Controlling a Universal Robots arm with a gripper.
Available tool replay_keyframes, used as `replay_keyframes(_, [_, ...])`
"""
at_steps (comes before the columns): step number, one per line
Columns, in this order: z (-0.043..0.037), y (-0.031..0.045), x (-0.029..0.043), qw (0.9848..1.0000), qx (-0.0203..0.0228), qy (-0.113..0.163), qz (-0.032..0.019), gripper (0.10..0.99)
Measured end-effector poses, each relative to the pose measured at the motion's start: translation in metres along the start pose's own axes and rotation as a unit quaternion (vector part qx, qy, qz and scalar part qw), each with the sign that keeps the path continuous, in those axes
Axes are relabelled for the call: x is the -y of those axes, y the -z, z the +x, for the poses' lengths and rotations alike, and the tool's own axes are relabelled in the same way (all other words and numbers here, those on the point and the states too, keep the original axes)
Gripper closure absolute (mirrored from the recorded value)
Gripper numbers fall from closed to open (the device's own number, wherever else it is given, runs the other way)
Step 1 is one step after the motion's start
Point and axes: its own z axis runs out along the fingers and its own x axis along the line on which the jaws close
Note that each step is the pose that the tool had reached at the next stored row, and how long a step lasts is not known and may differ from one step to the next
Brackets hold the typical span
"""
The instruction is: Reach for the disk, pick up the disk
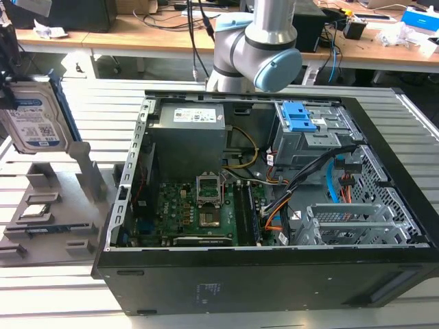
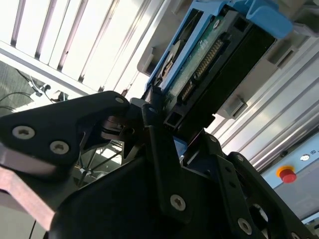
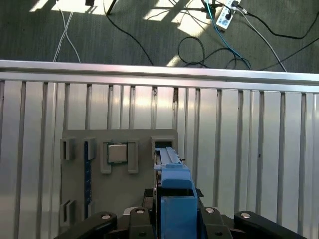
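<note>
Clamping one disk (image 1: 33, 118) by its blue carrier, the gripper (image 3: 177, 213) has its fingers closed on either side, the disk between them. Below the gripper, one grey tray (image 3: 124, 194) holds one chip (image 3: 117, 153). Farther from the gripper, one open case (image 1: 240, 288) holds one motherboard (image 1: 185, 212).

Label on the disk (image 1: 34, 122), sticker on power supply (image 1: 197, 115), print unreadable

Open computer case (image 1: 240, 282) beside grey fixture (image 1: 67, 209).
</note>
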Motion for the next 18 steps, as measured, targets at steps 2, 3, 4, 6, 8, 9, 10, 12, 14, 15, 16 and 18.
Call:
replay_keyframes(2, [0.0,0.0026,0.0,1.0,0.0,0.0,0.0,0.718])
replay_keyframes(3, [0.0,0.0045,-0.0001,1.0,0.0,0.0,0.0,0.718])
replay_keyframes(4, [0.0,0.0057,-0.0001,1.0,0.0,0.0,0.0,0.718])
replay_keyframes(6, [0.0,0.0102,-0.0001,1.0,0.0,0.0,0.0,0.718])
replay_keyframes(8, [-0.0001,0.0152,-0.0002,1.0,0.0,0.0,0.0,0.718])
replay_keyframes(9, [-0.0001,0.0171,-0.0002,1.0,0.0,0.0,0.0,0.718])
replay_keyframes(10, [-0.0001,0.0192,-0.0003,1.0,0.0,0.0,0.0,0.718])
replay_keyframes(12, [-0.0001,0.0237,-0.0004,1.0,0.0,0.0,0.0,0.718])
replay_keyframes(14, [-0.0001,0.0282,-0.0005,1.0,0.0,0.0,0.0,0.718])
replay_keyframes(15, [-0.0001,0.0304,-0.0006,1.0,0.0,0.0,0.0,0.718])
replay_keyframes(16, [-0.0001,0.0339,-0.0008,1.0,0.0,0.0,0.0,0.718])
replay_keyframes(18, [-0.0001,0.0411,-0.001,1.0,0.0,0.0,0.0,0.718])
